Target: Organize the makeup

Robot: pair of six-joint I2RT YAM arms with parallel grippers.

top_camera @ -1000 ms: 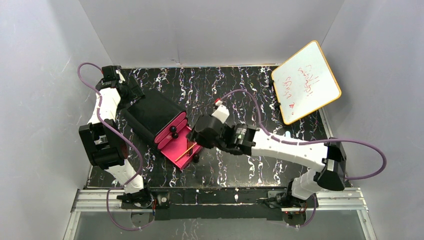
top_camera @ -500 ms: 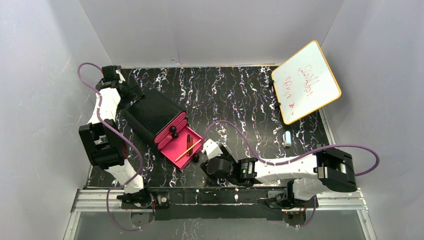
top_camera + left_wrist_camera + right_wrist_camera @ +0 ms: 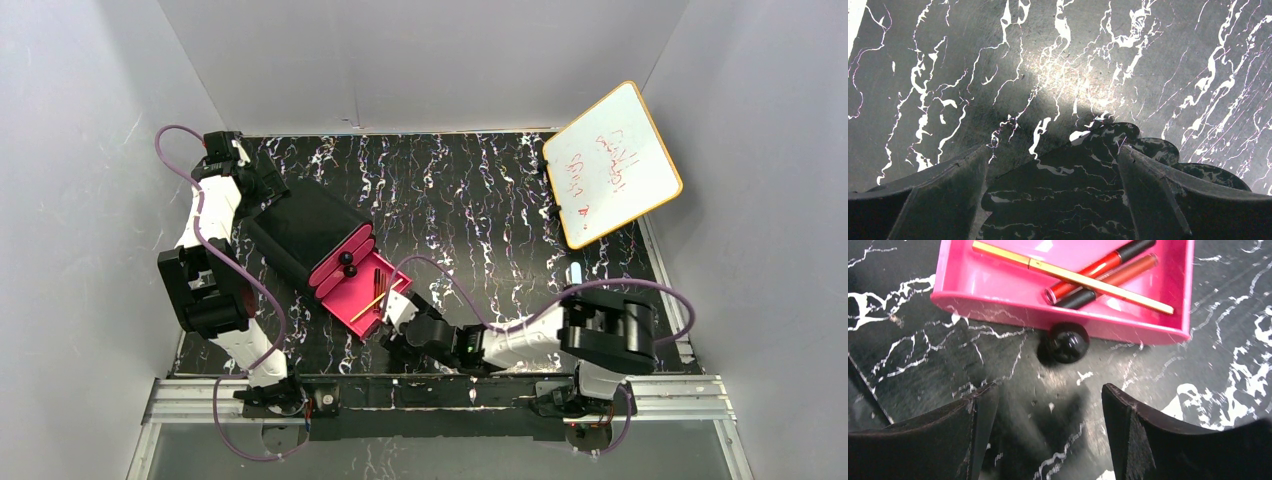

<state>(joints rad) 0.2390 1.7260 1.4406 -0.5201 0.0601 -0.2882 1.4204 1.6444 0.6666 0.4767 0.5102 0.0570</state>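
The bottom pink drawer (image 3: 349, 302) of the black box (image 3: 305, 232) stands pulled out. In it lie a thin gold pencil (image 3: 1073, 277), a red and black pencil (image 3: 1098, 267) and a brown-red one (image 3: 1128, 272); they also show in the top view (image 3: 378, 287). My right gripper (image 3: 1048, 405) is open and empty, low over the table, just in front of the drawer's black knob (image 3: 1067, 342); it also shows in the top view (image 3: 393, 326). My left gripper (image 3: 1053, 147) is open at the box's back left, with the glossy black box (image 3: 1063, 195) between its fingers. The other makeup is out of view.
An orange-rimmed whiteboard (image 3: 612, 163) leans at the back right. A small white object (image 3: 574, 274) lies on the black marbled table (image 3: 470, 200) below it. Two shut pink drawers with black knobs (image 3: 347, 262) sit above the open one. Grey walls enclose the table.
My right arm has drawn back from over the open drawer toward the near edge and dropped low, now facing the drawer's knob. The pencils stay in the drawer. The left arm has not moved.
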